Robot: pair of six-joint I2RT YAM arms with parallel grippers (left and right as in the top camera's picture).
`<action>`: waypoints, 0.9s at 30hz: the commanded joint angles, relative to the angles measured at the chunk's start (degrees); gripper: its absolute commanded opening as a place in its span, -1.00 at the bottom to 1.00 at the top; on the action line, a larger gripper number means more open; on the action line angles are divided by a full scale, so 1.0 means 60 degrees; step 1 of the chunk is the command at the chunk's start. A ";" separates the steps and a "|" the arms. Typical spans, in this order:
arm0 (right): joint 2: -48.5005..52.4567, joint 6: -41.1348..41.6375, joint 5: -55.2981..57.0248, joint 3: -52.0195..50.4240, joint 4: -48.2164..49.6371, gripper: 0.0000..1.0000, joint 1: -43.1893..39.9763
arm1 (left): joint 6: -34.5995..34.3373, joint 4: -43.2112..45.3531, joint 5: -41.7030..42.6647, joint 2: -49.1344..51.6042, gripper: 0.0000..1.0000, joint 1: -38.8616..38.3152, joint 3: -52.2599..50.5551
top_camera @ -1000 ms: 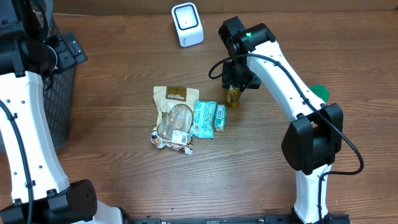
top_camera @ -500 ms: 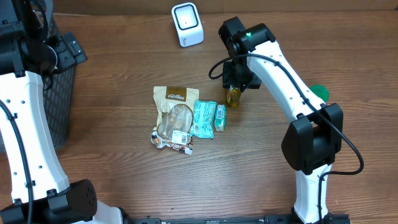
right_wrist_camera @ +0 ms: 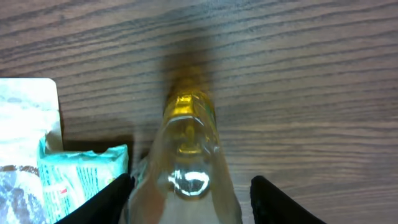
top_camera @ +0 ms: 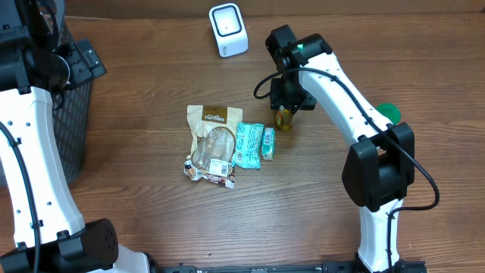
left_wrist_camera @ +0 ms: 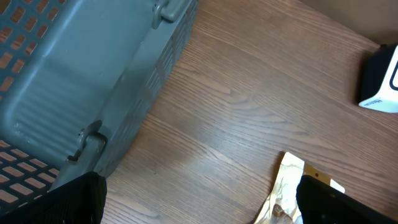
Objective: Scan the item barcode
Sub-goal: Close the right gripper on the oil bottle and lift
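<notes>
The right gripper (right_wrist_camera: 191, 182) pointed straight down with its two fingers on either side of one small yellow bottle (right_wrist_camera: 189, 124). The left finger looked pressed to the glass and the right one just beside it, so I could not tell whether the bottle was actually pinched. The bottle stood on the wooden table (top_camera: 136, 220), just beside two teal packets (top_camera: 248, 144) (top_camera: 268, 144). Those lay against one brown snack pouch (top_camera: 212, 136).

The right arm (top_camera: 341, 91) reached from its base at the near right edge up and inward to the middle of the table. One white scanner (top_camera: 228, 29) stood at the far edge, well apart from the bottle. One green object (top_camera: 389, 112) showed behind that arm.

The left gripper (left_wrist_camera: 199, 186) hung with its fingers spread wide and nothing between them. It hovered beside one dark basket (left_wrist_camera: 74, 74) at the far left.
</notes>
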 commanded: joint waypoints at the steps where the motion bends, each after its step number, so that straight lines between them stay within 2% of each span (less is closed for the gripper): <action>1: 0.0000 0.0036 0.0106 -0.0058 0.0066 0.14 0.0025 | 0.0033 0.0011 0.0047 0.0055 0.99 -0.0007 0.0073; 20: -0.0015 0.0040 0.0102 0.0550 -0.0382 0.18 -0.0007 | 0.0033 0.0011 0.0047 0.0055 0.99 -0.0007 0.0073; 23: -0.0015 0.0040 0.0098 0.0550 -0.0350 0.11 -0.0007 | 0.0033 0.0011 0.0047 0.0055 1.00 -0.0007 0.0073; 27: -0.0015 0.0040 0.0098 0.0550 -0.0364 -0.07 -0.0007 | 0.0033 0.0011 0.0047 0.0055 0.99 -0.0007 0.0073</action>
